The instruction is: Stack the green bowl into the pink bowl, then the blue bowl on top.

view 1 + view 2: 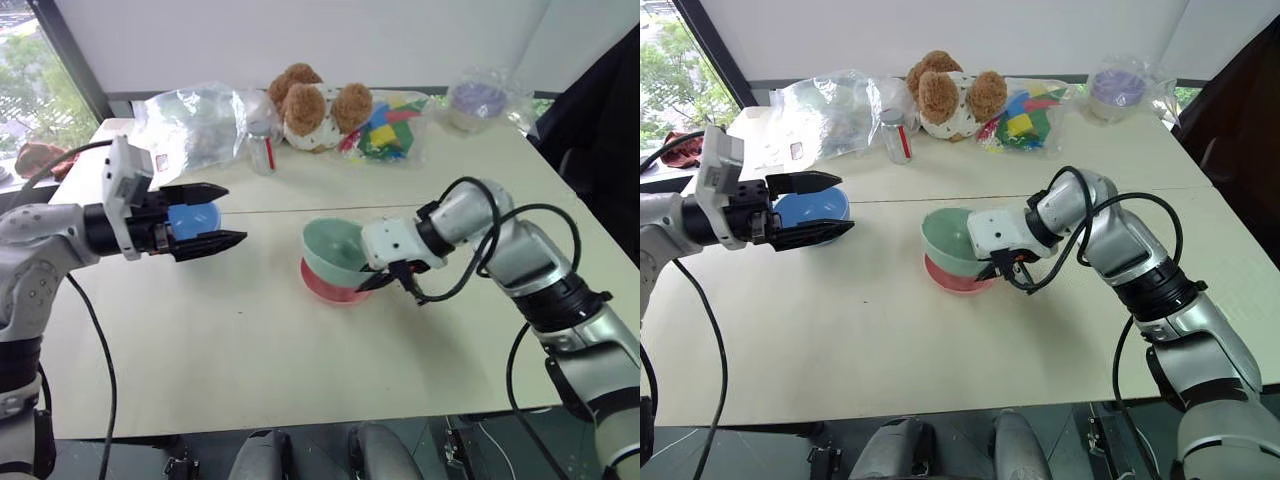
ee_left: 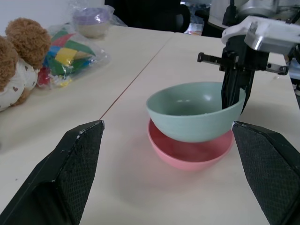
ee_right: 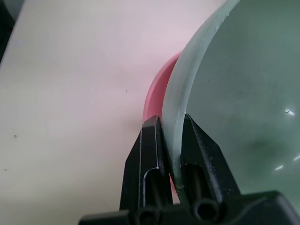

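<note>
The green bowl hangs tilted over the pink bowl, which sits on the table's middle. The green bowl's underside is close above the pink bowl's hollow. My right gripper is shut on the green bowl's rim, one finger inside and one outside. The blue bowl stands on the table at the left. My left gripper hovers level in front of the blue bowl, open wide, with nothing between its fingers. It points toward the two bowls.
Along the far edge lie a crumpled clear bag, a small bottle, a teddy bear and a bag of coloured blocks. A purplish bowl wrapped in plastic sits at the far right. A dark chair stands beyond it.
</note>
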Controlling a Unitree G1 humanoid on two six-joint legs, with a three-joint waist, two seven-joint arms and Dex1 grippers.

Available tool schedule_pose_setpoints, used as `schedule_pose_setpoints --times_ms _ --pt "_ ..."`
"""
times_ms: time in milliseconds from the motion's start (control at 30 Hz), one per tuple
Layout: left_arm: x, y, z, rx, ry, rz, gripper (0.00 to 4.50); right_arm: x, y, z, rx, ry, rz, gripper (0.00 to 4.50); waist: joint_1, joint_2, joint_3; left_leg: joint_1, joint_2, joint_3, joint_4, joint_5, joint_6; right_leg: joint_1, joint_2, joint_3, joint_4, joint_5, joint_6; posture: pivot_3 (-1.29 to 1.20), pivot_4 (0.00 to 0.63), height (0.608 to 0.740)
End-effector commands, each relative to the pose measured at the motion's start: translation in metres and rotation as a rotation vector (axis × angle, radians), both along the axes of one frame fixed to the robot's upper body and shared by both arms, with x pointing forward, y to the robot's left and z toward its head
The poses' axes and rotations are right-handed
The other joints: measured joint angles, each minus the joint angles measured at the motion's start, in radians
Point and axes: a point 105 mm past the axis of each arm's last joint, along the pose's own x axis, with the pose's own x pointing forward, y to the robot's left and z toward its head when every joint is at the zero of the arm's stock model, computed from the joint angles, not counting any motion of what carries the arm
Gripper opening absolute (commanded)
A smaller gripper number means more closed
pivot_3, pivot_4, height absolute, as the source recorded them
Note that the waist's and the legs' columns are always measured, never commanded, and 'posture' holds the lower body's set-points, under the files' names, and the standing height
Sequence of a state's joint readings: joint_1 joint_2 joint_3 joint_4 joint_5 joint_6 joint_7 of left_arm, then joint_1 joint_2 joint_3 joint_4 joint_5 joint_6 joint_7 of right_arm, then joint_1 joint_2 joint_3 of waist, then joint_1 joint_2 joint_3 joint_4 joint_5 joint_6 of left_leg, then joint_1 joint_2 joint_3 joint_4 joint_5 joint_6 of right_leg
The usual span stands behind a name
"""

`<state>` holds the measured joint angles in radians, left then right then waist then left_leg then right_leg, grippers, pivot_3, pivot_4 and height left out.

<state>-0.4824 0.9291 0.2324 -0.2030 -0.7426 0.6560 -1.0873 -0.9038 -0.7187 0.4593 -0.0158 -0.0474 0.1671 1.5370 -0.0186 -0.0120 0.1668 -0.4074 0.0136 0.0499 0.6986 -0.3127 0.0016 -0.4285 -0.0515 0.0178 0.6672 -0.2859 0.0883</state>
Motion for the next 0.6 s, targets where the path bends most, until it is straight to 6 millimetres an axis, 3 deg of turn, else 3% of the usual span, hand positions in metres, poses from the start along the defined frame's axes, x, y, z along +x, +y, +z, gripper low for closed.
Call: schedule_pose_setpoints --times_ms 33,167,233,467,600 --pt "-0.007 0.004 0.012 0.009 -0.048 0.015 4.50 -0.001 0.006 0.003 0.002 -0.036 0.037 1.56 0.001 0.000 0.000 0.000 0.000 0.000 0.000 0.000 0.000 0.000 0.000 0.000 0.000 0.000 0.000 0.00 0.150 0.740" --pt "-0.009 0.005 0.010 0.012 -0.045 0.025 4.50 -0.001 0.007 0.006 0.017 -0.045 0.037 3.49 0.001 0.000 0.000 0.000 0.000 0.000 0.000 0.000 0.001 0.000 0.000 0.000 0.000 0.000 0.000 0.00 0.150 0.740" --pt "-0.010 0.006 0.008 0.024 -0.047 0.038 4.50 -0.002 0.010 0.025 0.118 -0.027 -0.004 4.48 0.001 0.000 0.000 0.000 0.000 0.000 0.000 -0.001 0.001 0.000 0.000 0.000 0.000 0.000 0.000 0.00 0.150 0.740" --pt "0.013 0.041 -0.008 0.223 -0.132 0.235 4.50 -0.005 -0.002 0.116 0.673 0.169 -0.241 4.48 0.004 0.000 0.000 0.000 0.000 0.000 0.000 0.000 0.001 0.000 0.000 0.000 0.000 0.000 0.000 0.00 0.150 0.740" --pt "0.024 0.060 -0.025 0.349 -0.133 0.279 4.50 -0.014 -0.020 0.137 0.827 0.218 -0.315 4.48 0.006 0.000 0.000 0.000 0.000 0.000 -0.001 -0.001 0.001 0.000 -0.001 -0.001 -0.001 0.000 0.000 0.00 0.150 0.740"
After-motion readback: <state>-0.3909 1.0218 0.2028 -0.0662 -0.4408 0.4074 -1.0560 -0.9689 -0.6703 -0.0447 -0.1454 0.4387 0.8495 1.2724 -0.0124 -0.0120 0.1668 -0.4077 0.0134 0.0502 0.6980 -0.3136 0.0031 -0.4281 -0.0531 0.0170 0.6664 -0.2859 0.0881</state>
